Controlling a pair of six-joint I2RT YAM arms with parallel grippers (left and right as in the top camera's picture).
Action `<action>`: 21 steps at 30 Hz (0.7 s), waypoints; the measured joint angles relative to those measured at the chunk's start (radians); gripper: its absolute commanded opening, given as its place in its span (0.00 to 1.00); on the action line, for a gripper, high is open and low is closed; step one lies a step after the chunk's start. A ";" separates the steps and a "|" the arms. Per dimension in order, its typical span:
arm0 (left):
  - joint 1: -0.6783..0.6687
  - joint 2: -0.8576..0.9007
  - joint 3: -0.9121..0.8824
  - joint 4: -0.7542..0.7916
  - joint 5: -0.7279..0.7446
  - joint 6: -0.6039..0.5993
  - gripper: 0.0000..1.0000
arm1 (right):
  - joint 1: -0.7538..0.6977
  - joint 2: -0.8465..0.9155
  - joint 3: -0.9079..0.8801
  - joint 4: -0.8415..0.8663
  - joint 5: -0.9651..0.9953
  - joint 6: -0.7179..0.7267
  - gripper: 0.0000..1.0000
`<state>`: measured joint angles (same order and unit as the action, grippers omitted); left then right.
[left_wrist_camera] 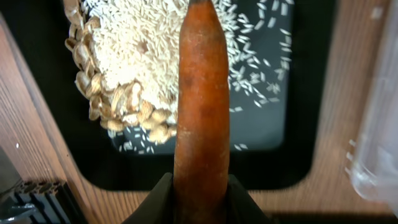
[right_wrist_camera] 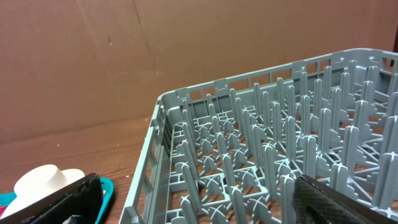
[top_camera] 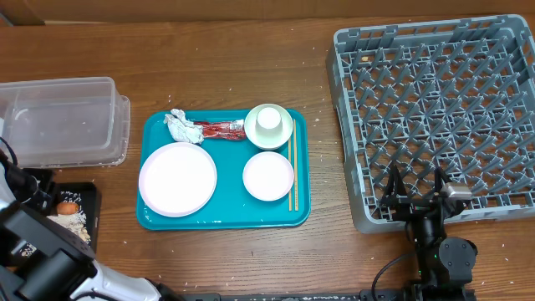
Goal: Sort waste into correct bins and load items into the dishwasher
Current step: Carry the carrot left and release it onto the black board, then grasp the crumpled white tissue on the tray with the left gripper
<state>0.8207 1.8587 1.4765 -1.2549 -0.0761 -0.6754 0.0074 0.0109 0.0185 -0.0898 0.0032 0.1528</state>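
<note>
Carrot (top_camera: 67, 206) | overhead: over black tray (top_camera: 89, 194); right gripper (top_camera: 415, 191) at near edge of dish rack (top_camera: 435, 109) | left wrist: left gripper (left_wrist_camera: 200, 198) clamps carrot's thick end, tip pointing ahead; rice (left_wrist_camera: 143, 43) and tray beneath | right wrist: jaws spread wide, empty, rack just ahead

At centre frame you see the teal tray (top_camera: 226, 213) holding a large plate (top_camera: 177, 178), small dish (top_camera: 268, 176), cup (top_camera: 268, 122), chopsticks (top_camera: 292, 176), white-silver wrapper (top_camera: 180, 127) and red wrapper (top_camera: 222, 130). The grey rack (top_camera: 435, 100) fills the right. The clear tub (top_camera: 58, 125) sits upper left, and the carrot (top_camera: 67, 207) is over the black tray (top_camera: 92, 196) at lower left.
</note>
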 measured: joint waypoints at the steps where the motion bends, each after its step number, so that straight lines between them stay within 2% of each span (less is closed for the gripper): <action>1: 0.000 0.019 0.000 0.002 -0.015 0.000 0.09 | 0.000 0.000 0.000 0.000 0.000 0.000 1.00; 5: 0.000 0.101 0.000 0.003 -0.068 -0.008 0.11 | 0.000 0.000 0.000 0.000 0.000 0.000 1.00; 8: 0.000 0.141 0.000 0.003 -0.110 -0.011 0.18 | 0.000 0.000 0.000 0.000 0.000 0.000 1.00; 9: 0.000 0.148 0.000 0.003 -0.129 -0.011 0.31 | 0.000 0.000 0.000 0.000 0.000 0.000 1.00; 10: 0.000 0.152 0.000 0.003 -0.147 -0.013 0.51 | 0.000 0.000 0.000 0.000 0.000 0.001 1.00; 11: 0.000 0.152 0.000 0.002 -0.164 -0.018 0.66 | 0.000 0.000 0.000 -0.001 0.000 0.000 1.00; 13: 0.004 0.152 0.000 0.002 -0.179 -0.025 0.83 | 0.000 0.000 0.000 0.000 0.000 0.000 1.00; 15: 0.011 0.153 0.000 0.000 -0.194 -0.029 0.89 | 0.000 0.000 0.000 0.000 0.000 0.000 1.00; 21: 0.019 0.153 0.002 -0.021 -0.204 -0.029 0.89 | 0.000 0.000 0.000 0.000 0.000 0.000 1.00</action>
<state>0.8402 2.0113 1.4780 -1.2758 -0.2798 -0.7040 0.0074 0.0109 0.0185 -0.0902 0.0029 0.1532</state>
